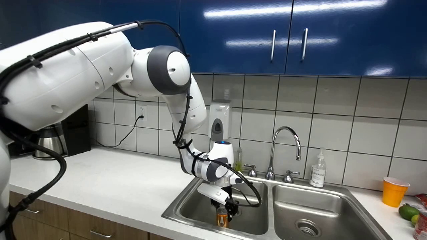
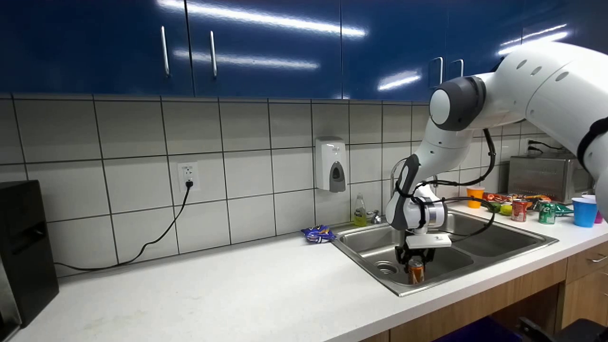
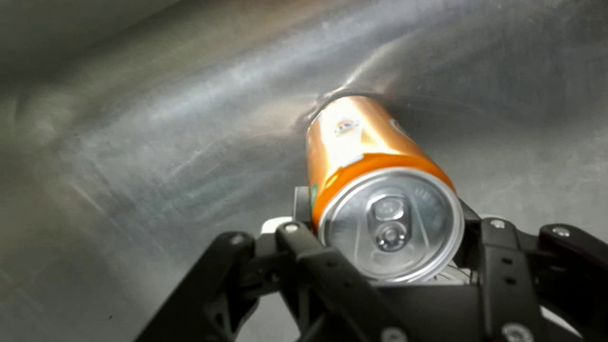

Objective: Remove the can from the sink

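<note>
Once the gripper (image 3: 384, 211) is clamped on the can (image 1: 222, 219), lift vertically. Clear the near rim of the sink (image 2: 399, 289).

Has rounded white shells (image 1: 63, 76), gray joint bands (image 1: 157, 71), black cables (image 1: 63, 46), a blue light (image 1: 222, 142) and a black, screw-studded gripper (image 3: 385, 209).

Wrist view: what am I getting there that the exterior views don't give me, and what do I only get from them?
Only the wrist view: the pull tab on top of the can, clear enough to make out.
Only the exterior views: the faucet, the wall soap dispenser, the orange cup and the blue cabinets.
Shared: the can in the sink, with the end effector at its upper end; I can't tell whether it grips.
</note>
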### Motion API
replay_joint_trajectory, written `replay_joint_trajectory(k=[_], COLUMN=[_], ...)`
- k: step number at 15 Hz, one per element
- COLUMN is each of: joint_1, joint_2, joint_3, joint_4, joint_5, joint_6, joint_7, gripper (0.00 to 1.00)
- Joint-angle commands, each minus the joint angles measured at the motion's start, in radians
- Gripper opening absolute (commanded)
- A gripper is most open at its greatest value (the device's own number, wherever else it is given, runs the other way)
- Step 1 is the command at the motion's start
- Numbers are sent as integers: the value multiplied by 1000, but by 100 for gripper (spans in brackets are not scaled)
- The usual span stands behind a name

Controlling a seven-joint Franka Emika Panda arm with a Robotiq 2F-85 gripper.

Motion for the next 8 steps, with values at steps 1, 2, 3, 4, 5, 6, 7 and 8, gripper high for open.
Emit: replay_joint_trajectory(k=[1, 2, 3, 4, 5, 6, 7, 8], joint_1=[-1, -1, 1, 2, 5, 6, 15, 18], joint_2=[12, 10, 6, -2, -17, -29, -49, -63], joint_3=[3, 3, 2, 2, 1, 3, -1, -1], joint_4=[23, 22, 20, 14, 4, -4, -19, -25], joint_5=[-22, -21, -22, -23, -23, -23, -26, -28], joint_6=[5, 2, 3, -2, -4, -8, -9, -18], joint_7=[15, 16, 16, 16, 16, 15, 16, 15], gripper=[38, 38, 38, 38, 38, 38, 38, 38])
